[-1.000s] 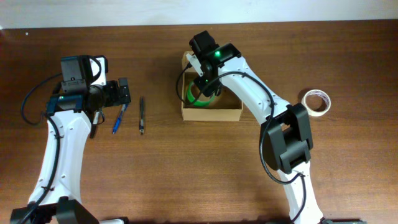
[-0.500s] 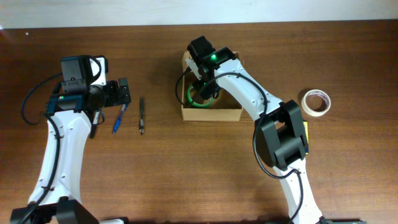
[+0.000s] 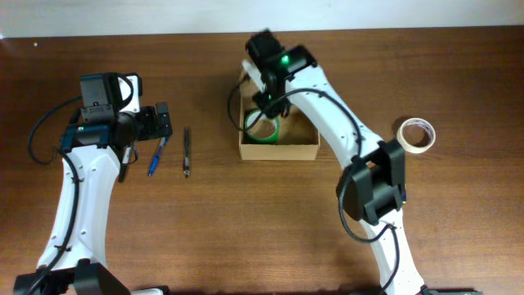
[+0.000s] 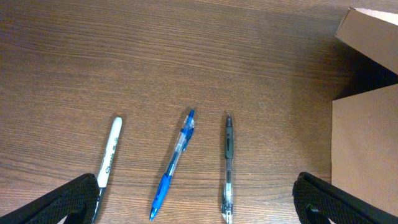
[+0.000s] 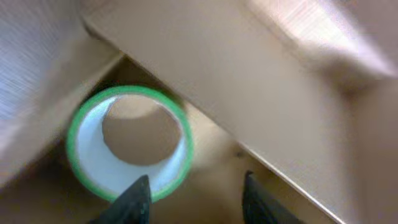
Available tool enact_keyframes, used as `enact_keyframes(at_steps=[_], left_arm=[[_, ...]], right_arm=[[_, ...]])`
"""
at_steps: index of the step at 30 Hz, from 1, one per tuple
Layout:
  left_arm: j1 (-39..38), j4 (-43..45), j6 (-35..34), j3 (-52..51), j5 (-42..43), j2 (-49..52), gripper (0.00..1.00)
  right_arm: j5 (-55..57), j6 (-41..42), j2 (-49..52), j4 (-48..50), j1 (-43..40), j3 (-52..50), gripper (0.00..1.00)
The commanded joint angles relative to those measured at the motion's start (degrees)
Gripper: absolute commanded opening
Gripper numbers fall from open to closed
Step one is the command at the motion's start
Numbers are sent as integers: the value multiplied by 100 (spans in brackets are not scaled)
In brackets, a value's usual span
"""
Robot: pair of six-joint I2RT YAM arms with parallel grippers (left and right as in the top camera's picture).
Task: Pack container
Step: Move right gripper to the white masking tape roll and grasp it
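Jaws of right arm parted above green tape in container; left jaws wide.

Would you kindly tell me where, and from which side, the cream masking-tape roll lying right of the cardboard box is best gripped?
Probably from straight above, across its ring wall. The cream masking-tape roll lies flat on the brown wooden table with its hole facing up, well apart from the tan cardboard box, so one finger could drop into the hole and the other outside the wall.
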Motion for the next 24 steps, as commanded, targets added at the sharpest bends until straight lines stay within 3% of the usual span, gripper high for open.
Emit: enact_keyframes(at_steps=[1,7,14,18,24], left_arm=[[24,17,94,90,98,31,100],[24,17,94,90,98,31,99],[26,17,94,90,98,31,99],[24,17,94,90,98,31,99],[24,17,94,90,98,31,99]], right_arm=[[483,7,-868,-168,-4,684,50],[741,199,-2813,-15,-815,-201,54],[474,664,-5254,708,-2761,-3394,60],[90,1014,-5571,796,-3888,-4881,60],[-671,1296,-5250,1711,-4968,-6575,60]])
